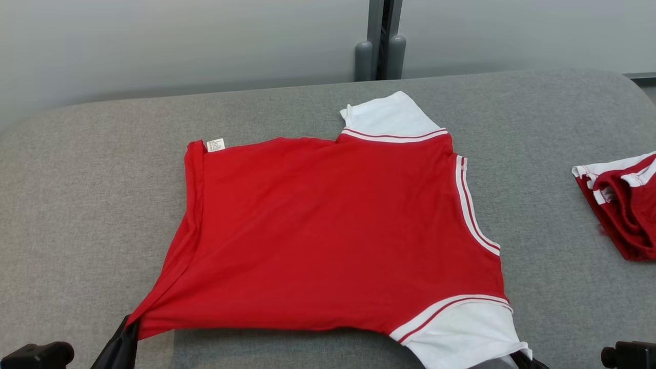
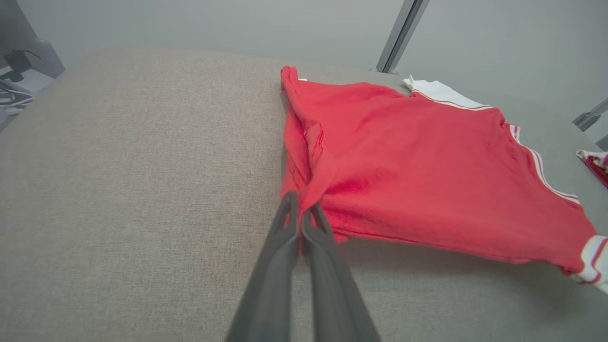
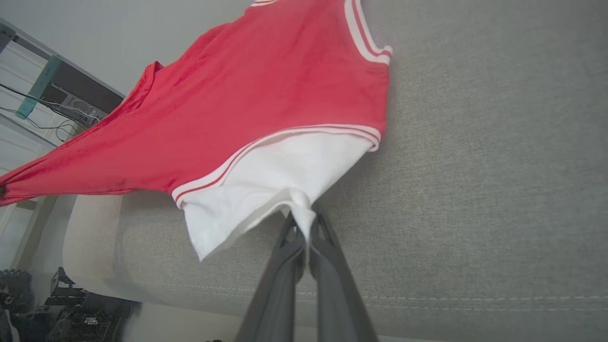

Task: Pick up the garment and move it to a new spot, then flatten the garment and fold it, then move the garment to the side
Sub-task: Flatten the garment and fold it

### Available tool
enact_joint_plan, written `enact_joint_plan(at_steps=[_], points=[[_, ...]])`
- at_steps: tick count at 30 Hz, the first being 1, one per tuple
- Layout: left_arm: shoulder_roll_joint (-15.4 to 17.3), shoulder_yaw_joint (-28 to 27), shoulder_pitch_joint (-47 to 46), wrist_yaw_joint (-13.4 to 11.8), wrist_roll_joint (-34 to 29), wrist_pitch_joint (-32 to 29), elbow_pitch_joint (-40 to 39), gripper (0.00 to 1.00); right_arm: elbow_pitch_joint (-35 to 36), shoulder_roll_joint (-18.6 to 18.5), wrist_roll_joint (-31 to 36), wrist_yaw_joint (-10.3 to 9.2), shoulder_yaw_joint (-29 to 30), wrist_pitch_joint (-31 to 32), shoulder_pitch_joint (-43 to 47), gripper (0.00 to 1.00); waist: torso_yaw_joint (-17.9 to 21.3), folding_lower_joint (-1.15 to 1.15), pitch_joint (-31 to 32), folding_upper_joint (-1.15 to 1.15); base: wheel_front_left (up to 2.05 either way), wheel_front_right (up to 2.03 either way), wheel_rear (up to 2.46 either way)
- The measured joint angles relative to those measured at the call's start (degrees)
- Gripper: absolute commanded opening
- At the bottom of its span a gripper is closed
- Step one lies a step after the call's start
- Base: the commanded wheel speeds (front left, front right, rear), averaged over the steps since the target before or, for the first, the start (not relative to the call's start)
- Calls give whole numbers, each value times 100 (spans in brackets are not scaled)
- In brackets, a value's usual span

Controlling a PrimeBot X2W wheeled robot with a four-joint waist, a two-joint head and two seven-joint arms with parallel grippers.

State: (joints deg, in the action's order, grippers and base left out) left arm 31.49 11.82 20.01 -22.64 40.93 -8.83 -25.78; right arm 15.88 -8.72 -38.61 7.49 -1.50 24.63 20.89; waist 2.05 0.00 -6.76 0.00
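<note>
- The left end effector (image 2: pixel 300 211) is clenched, its two dark fingers pressed together on a bunched red corner of the garment (image 1: pixel 333 230) at their very tips.
- The right end effector (image 3: pixel 304 221) is likewise clenched, pinching the edge of the white near sleeve (image 3: pixel 266 190), whose cloth gathers into a small fold between the fingertips.
- Between the two end effectors the garment's near edge is stretched and lifted off the surface (image 1: pixel 77 205), with a shadow lying under it.
- Beyond the fingertips the rest of the garment lies spread on the surface: a red body with white and red striped bands at the collar and sleeves.
- Its far sleeve (image 1: pixel 389 115), also white, rests flat on the side farthest from the right end effector.
- A small white label (image 1: pixel 216 145) shows at the far red corner, straight ahead of the left end effector.
- The surface is covered in grey woven cloth with rounded corners and reaches well past the garment to the left and right.
- Well out to the right end effector's outer side lies a second garment (image 1: pixel 625 205), red and white and folded, apart from the first.
- Past the far edge of the surface stands a pale grey wall (image 1: pixel 154 41) with a dark upright post (image 1: pixel 384 38).
- In the right wrist view, beyond the surface's edge, there are cables (image 3: pixel 28 116) and dark equipment low down.
</note>
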Motion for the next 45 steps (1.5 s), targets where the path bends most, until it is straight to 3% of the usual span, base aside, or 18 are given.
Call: enact_joint_plan(at_steps=[4, 10, 20, 29, 36, 37, 38, 39, 40, 41, 45], points=[[59, 12, 29, -37, 13, -126, -113, 0, 320, 272, 255, 0, 205, 389, 30, 0, -22, 0, -87, 0, 0, 0, 0], [174, 16, -309, 42, 37, -304, -105, 0, 443, 399, 370, 0, 374, 934, -358, 0, -19, 0, -310, 0, 0, 0, 0], [352, -123, -1137, 358, 258, -510, 207, 0, 464, 100, 391, 0, 516, 1679, -1817, 0, 54, 0, -796, 0, 0, 0, 0], [299, -92, -1658, 672, 511, -554, 778, 0, -424, -371, 393, 0, 81, 1816, -3257, 0, 83, 0, -1267, 0, 0, 0, 0], [82, 96, -2140, 1009, 560, -394, 1367, 0, -1360, -576, 427, 0, -220, 1368, -3871, 0, -13, 0, -1575, 0, 0, 0, 0], [48, 122, -2204, 1047, 560, -355, 1469, 3, -1492, -591, 427, 0, -277, 1287, -3922, 0, -26, 0, -1605, 0, 0, 0, 0], [16, 142, -2240, 1087, 564, -324, 1564, 31, -1590, -612, 438, 0, -346, 1178, -3949, 0, -36, 0, -1626, 0, 0, 0, 0], [-14, 166, -2265, 1126, 567, -289, 1644, 46, -1666, -638, 447, 0, -421, 1050, -3973, 47, -43, 0, -1641, 0, 0, 0, 0], [-46, 188, -2292, 1156, 567, -256, 1725, 83, -1740, -649, 445, 0, -472, 920, -3999, 78, -49, 0, -1649, 0, 0, 0, 0], [-75, 201, -2317, 1178, 566, -212, 1805, 100, -1809, -665, 447, 0, -521, 777, -4012, 100, -51, 0, -1647, 0, 0, 0, 0], [-200, 166, -2397, 1200, 516, 112, 2017, 100, -1927, -744, 482, 0, -759, 37, -3984, 100, -45, 0, -1586, 0, 0, 0, 0]])
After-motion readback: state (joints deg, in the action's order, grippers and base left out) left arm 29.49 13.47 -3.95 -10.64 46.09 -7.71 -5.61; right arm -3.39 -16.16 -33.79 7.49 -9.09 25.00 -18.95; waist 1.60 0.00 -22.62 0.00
